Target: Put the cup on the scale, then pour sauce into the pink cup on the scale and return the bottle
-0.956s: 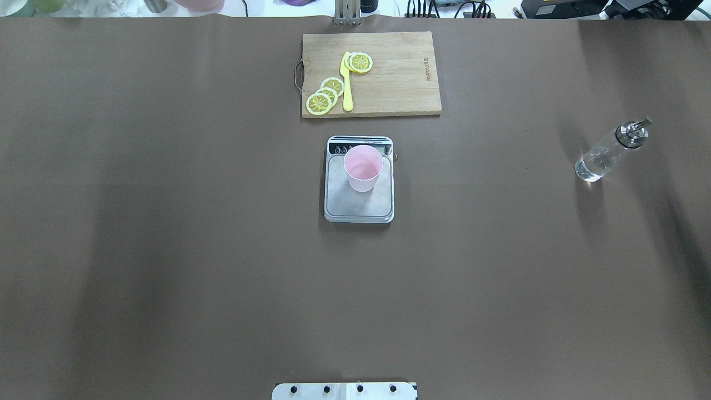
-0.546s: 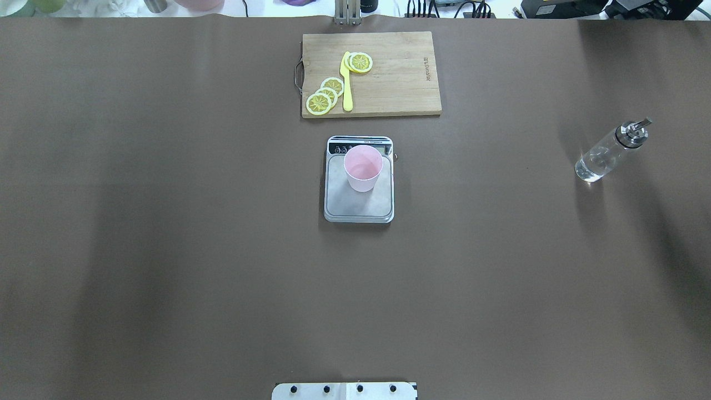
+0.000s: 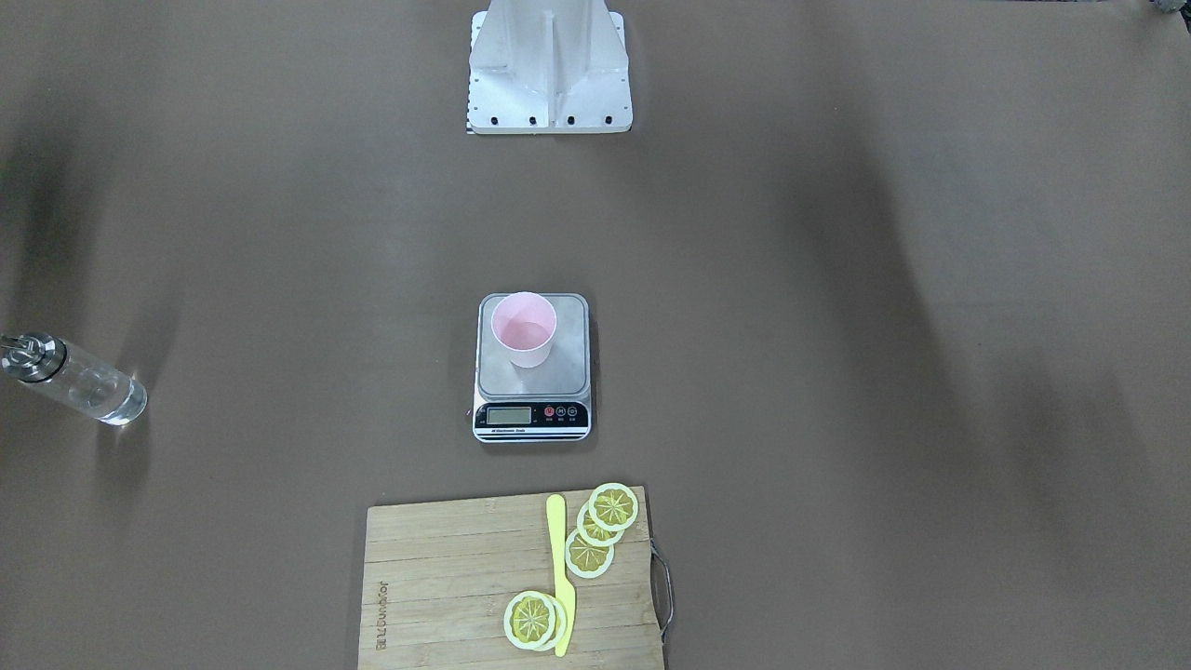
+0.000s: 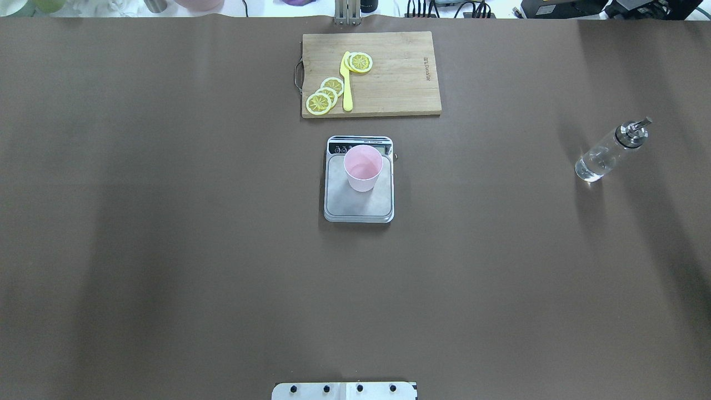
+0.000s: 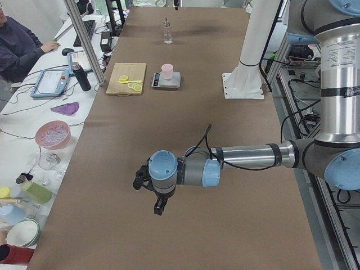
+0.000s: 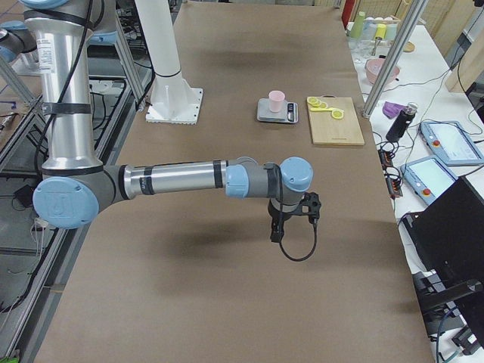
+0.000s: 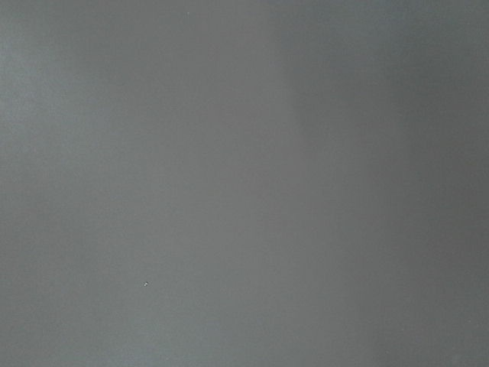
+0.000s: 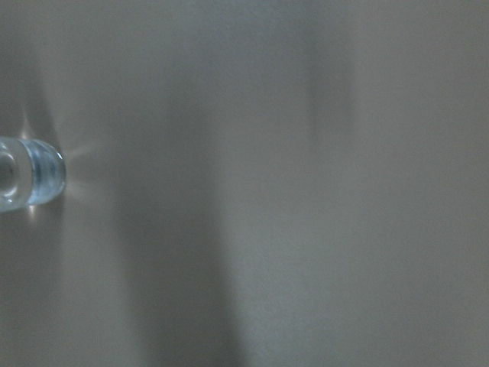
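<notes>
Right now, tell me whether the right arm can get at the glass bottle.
Probably yes. The glass bottle stands alone on the right arm's side of the table, well clear of the scale and cutting board, nothing blocking it. The right wrist view catches it at its left edge.

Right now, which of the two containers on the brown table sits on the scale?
The small pale pink tapered cup, on the silver-grey digital scale. The clear glass bottle with a silver spout stands apart on the table.
</notes>
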